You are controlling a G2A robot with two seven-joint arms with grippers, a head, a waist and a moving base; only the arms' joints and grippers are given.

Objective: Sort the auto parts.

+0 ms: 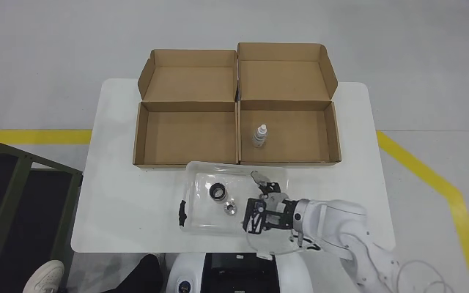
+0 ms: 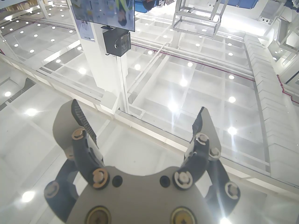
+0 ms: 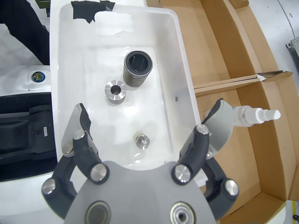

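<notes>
A white tray [image 1: 192, 170] at the table's front holds a black cylindrical bearing [image 3: 137, 68], a silver bushing [image 3: 115, 92] beside it, and a small silver fitting [image 3: 141, 141]. The bearing [image 1: 218, 193] and bushing [image 1: 231, 209] also show from above. My right gripper [image 3: 149, 110] hovers open over the tray's right end [image 1: 258, 199], the small fitting just below and between its fingers, untouched. A white spray bottle [image 3: 257, 115] stands in the right cardboard box [image 1: 293, 135]. My left gripper [image 2: 137, 115] is open and holds nothing, pointing up at a ceiling.
The left cardboard box [image 1: 187, 135] stands beside the right one, both with lids folded back, directly behind the tray. Black tape [image 1: 182, 212] marks the tray's left end. Bare white table lies to the left and right of the tray.
</notes>
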